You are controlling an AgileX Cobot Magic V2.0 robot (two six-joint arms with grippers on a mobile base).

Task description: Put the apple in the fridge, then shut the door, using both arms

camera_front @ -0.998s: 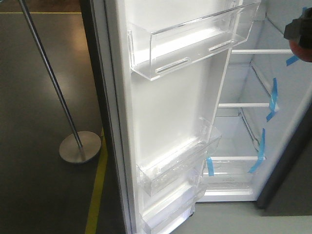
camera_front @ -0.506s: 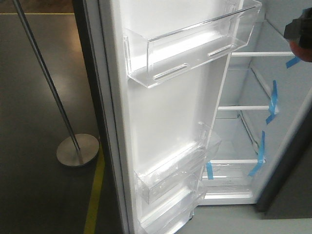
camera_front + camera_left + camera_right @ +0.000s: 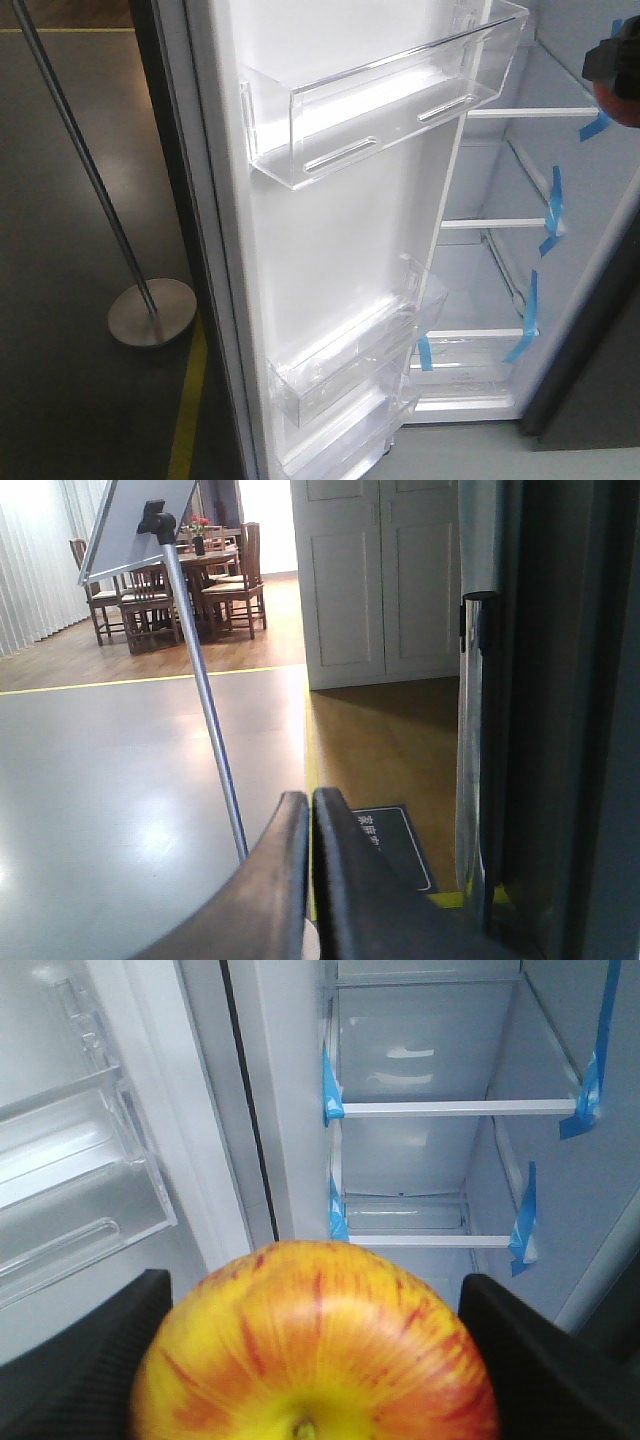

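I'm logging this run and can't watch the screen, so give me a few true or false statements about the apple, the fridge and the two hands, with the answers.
1. The apple is gripped in the right hand. True.
2. The fridge door is shut. False: it stands open, with its white inner face showing.
3. The left hand is closed and empty. True.
4. The apple already sits on a shelf. False: the shelves in view are bare, and the apple is in the right hand.
5. The top door bin holds a bottle. False: it is empty.
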